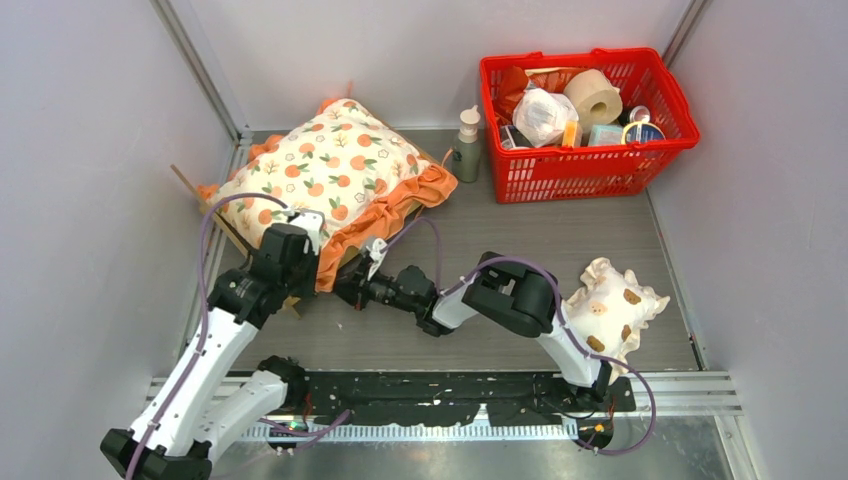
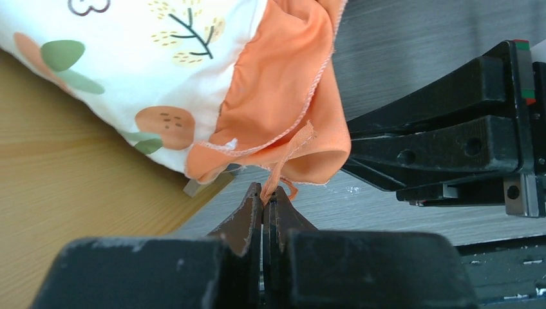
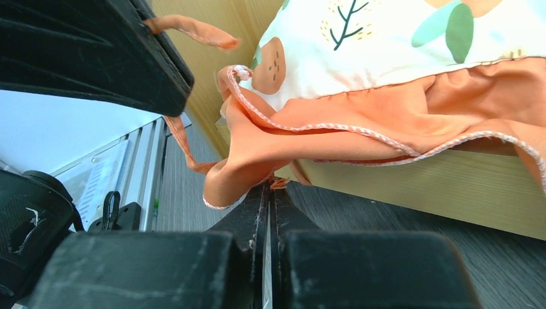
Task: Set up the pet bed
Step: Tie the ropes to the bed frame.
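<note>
My left tool is clamped shut on a thin orange tie hanging off the near corner of the cushion. My right tool is shut too, nipping orange cloth at that same corner; tie or ruffle, I cannot tell. The pet bed sits at ten o'clock on the table, almost hidden beneath the cushion, its wooden side just beyond both tools. I judge this to be the step of fastening the cushion down. Next I'd need to work the cloth ends round the frame gently, without dragging the cushion off.
</note>
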